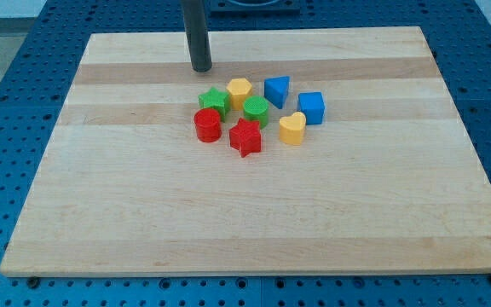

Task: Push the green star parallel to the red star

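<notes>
So far: you have not started the push; the green star (214, 101) sits packed in the cluster, and your tip (201, 68) is not touching it.
Task block: you will find the green star at the cluster's upper left, just above the red cylinder (208, 125) and beside the yellow hexagonal block (239, 89).
Reference: the red star (245, 137) lies at the cluster's lower edge, down and to the view's right of the green star.
Neighbours: a green cylinder (257, 111) sits between the two stars; a blue triangular block (277, 89), a blue cube (311, 107) and a yellow heart-shaped block (292, 128) lie to the view's right.
Left to do: you likely need to work the green star out of the pack and bring it level with the red star.
Arm pose: your rod stands upright near the wooden bench's (101, 213) top edge, its tip just above and slightly left of the green star.
Gripper: you have none; only the bare rod shows.
</notes>
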